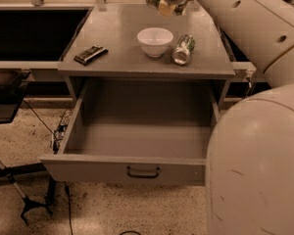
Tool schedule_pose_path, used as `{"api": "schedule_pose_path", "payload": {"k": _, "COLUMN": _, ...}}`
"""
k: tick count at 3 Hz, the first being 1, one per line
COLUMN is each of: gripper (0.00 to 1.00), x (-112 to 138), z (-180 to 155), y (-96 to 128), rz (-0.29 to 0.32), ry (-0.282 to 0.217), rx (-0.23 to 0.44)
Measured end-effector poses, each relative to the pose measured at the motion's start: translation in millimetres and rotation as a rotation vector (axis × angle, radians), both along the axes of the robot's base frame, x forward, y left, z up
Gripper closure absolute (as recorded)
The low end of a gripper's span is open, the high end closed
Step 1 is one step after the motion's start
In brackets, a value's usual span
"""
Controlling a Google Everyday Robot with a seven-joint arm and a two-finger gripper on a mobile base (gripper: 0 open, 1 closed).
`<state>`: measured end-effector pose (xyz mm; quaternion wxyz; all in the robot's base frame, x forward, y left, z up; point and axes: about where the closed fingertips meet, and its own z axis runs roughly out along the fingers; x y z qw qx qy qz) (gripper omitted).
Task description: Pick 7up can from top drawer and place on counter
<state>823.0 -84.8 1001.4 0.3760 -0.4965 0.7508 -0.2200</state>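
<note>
Camera view: the top drawer (pixel 88 166) is standing pulled out at 6 o'clock. On the counter (pixel 117 31), open surface is showing between a dark flat object (pixel 90 54) near the left edge and a white bowl (pixel 155 40). A darker can (pixel 183 50) is lying at the bowl's 3 o'clock. The gripper (pixel 165 0) is hovering at 12 o'clock above the counter's back edge, its jaws clamping the 7up can (pixel 156 0).

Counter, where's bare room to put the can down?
Gripper holds the 7up can above the counter at its back edge. Bare: the back left, behind the dark bar, and the strip between bar and bowl. Crowded: the right, where the bowl and a lying can sit close together.
</note>
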Motion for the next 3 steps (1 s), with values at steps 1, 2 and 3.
{"api": "schedule_pose_path", "payload": {"k": 1, "gripper": 1.00, "x": 2.4, "z": 0.0, "y": -6.9, "rz": -0.042, "ry": -0.017, "rx": -0.069}}
{"api": "schedule_pose_path", "payload": {"k": 2, "gripper": 1.00, "x": 27.3, "z": -1.9, "y": -20.8, "rz": -0.133, "ry": -0.067, "rx": -0.169}}
{"api": "schedule_pose_path", "payload": {"k": 3, "gripper": 1.00, "x": 58.3, "z": -10.2, "y": -39.0, "rz": -0.228, "ry": -0.110, "rx": -0.233}}
